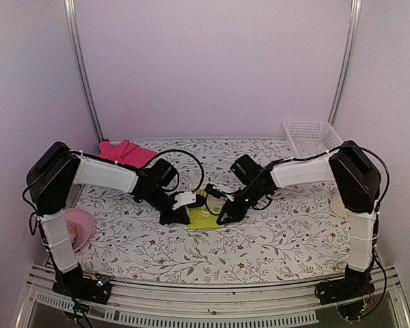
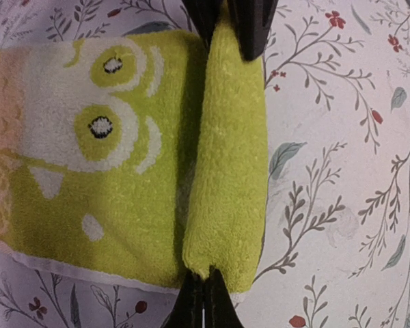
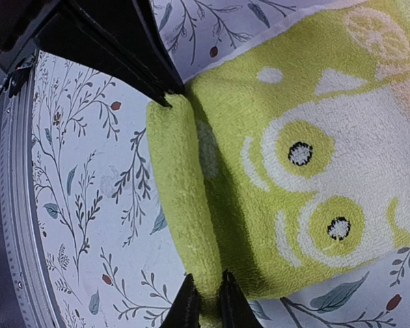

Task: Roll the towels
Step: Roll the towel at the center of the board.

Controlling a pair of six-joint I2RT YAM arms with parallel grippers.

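A crumpled bright pink cloth towel (image 1: 126, 152) lies well behind and to the left of the left pincer (image 2: 205, 281). That pincer's tips are pressed together at one end of the rolled edge of a yellow-green terry towel (image 2: 123, 171) printed with cartoon eyes, on the floral bench (image 1: 280, 232). The right pincer (image 3: 210, 290) clamps the roll's other end.

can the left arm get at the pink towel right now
Probably not yet: the left tool is shut on the rolled edge of the yellow-green towel. The pink towel itself lies uncovered beside that arm.
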